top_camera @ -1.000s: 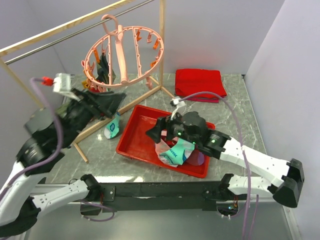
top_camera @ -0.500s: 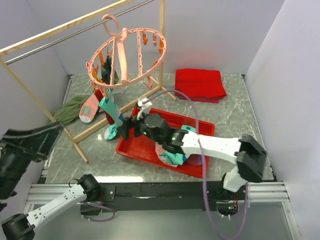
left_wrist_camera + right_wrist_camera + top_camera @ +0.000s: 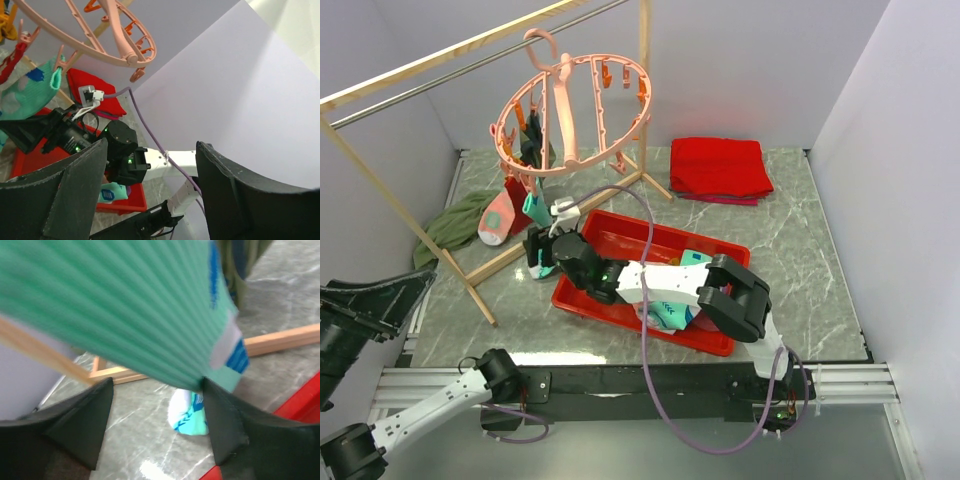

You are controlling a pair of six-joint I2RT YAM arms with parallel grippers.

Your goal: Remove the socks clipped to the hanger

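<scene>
Teal ribbed fabric fills the upper part of the right wrist view. This is the teal sock point(image 3: 125, 305), hanging from the hanger point(image 3: 564, 115) over the far-left part of the desk point(image 3: 800, 270). The right claw point(image 3: 156, 390) is spread wide at the sock's lower end, one finger on either side of it, not yet pinching it as far as the blur allows. The step in hand looks like taking hold of this sock. The next move calls for the jaws to close on the fabric, then a steady downward pull to free it from its clip.

A pink sock point(image 3: 498, 218) and a dark green sock point(image 3: 532, 140) also hang from the ring, so several are left. Others already lie in the red tray point(image 3: 720, 345) toward the near edge. An olive cloth point(image 3: 455, 222) lies by the left edge, and a white-and-teal sock point(image 3: 189, 415) lies beside the base of the wooden rack point(image 3: 645, 90).

The left claw point(image 3: 150, 160) hangs off the near-left corner, spread and empty.

The clip holding the teal sock is too small to make out from above. The right arm hides the sock's lower part there, and the wrist view cuts off its top. How many clips are occupied cannot be counted.
</scene>
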